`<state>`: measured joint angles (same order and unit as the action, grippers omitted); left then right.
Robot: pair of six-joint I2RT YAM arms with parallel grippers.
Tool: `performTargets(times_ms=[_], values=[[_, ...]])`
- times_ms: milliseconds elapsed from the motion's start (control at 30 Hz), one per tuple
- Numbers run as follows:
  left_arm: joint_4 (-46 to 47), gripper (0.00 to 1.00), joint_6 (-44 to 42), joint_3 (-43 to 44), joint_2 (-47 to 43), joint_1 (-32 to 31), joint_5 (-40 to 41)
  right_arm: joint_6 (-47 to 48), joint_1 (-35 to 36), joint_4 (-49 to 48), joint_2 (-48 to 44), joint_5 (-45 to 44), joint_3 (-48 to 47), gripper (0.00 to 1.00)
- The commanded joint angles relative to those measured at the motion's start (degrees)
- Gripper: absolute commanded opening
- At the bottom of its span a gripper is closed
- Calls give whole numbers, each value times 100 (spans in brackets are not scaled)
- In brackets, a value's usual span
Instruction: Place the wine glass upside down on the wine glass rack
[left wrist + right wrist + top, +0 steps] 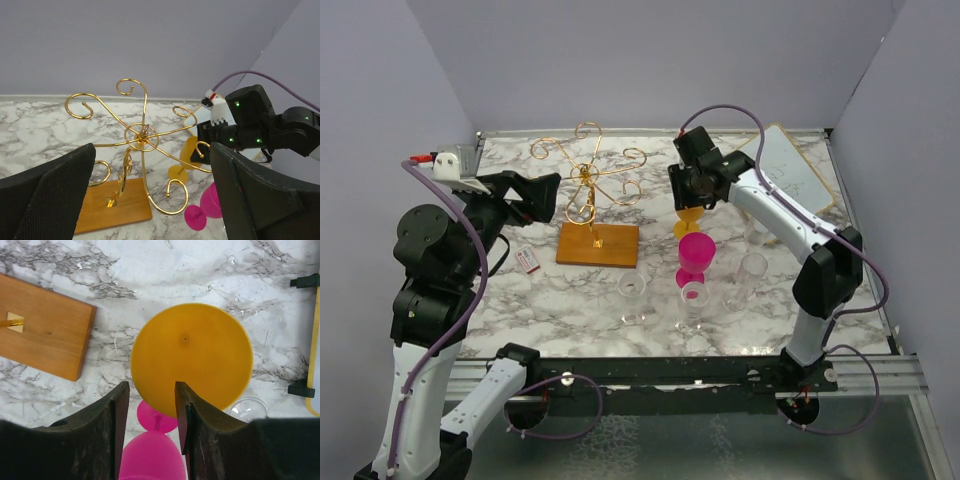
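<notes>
The wine glass rack [590, 185], gold wire with curled arms on an orange-brown wooden base [598, 245], stands at the back middle; it also shows in the left wrist view [142, 137]. A yellow wine glass [688, 220] stands upright right of the rack. My right gripper [695, 205] hangs over it, closing; in the right wrist view its fingertips [152, 385] straddle the near-left rim of the yellow bowl [195, 355]. A pink wine glass [697, 250] stands upright just in front. My left gripper [548, 195] is open and empty, in the air left of the rack.
Several clear glasses stand on the marble table: [633, 285], [692, 295], [752, 268]. A white board with a yellow edge [790, 170] lies at the back right. A small pink-and-white card [528, 261] lies left of the rack's base. Walls close in on three sides.
</notes>
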<state>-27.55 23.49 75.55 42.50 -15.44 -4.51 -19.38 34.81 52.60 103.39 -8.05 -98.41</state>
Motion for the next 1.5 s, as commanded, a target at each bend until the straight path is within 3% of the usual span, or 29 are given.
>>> performTargets(times_ms=[0, 333, 567, 767, 1067, 1267, 1467], values=[[101, 99, 57, 172, 16, 24, -50, 217, 42, -282, 322, -180, -115, 40], [94, 99, 100, 232, 114, 24, -208, 831, 44, -396, 312, -47, -156, 1], [101, 99, 231, 615, 436, 24, -541, 856, 44, -1018, -541, -158, 168, 1], [283, 98, 591, 948, 1079, 24, -1315, 747, 44, -2331, -1677, -195, 876, 1], [1765, 97, 2185, 1026, 2086, -33, -2391, 130, 41, -4726, -3014, -215, 1904, 1], [2822, 94, 3728, 917, 2660, -733, -1886, -553, 44, -6001, -3412, -189, 2287, 1], [3191, 90, 4495, 1172, 3342, -1526, -1062, -1038, 44, -6572, -3564, -249, 2235, 1]])
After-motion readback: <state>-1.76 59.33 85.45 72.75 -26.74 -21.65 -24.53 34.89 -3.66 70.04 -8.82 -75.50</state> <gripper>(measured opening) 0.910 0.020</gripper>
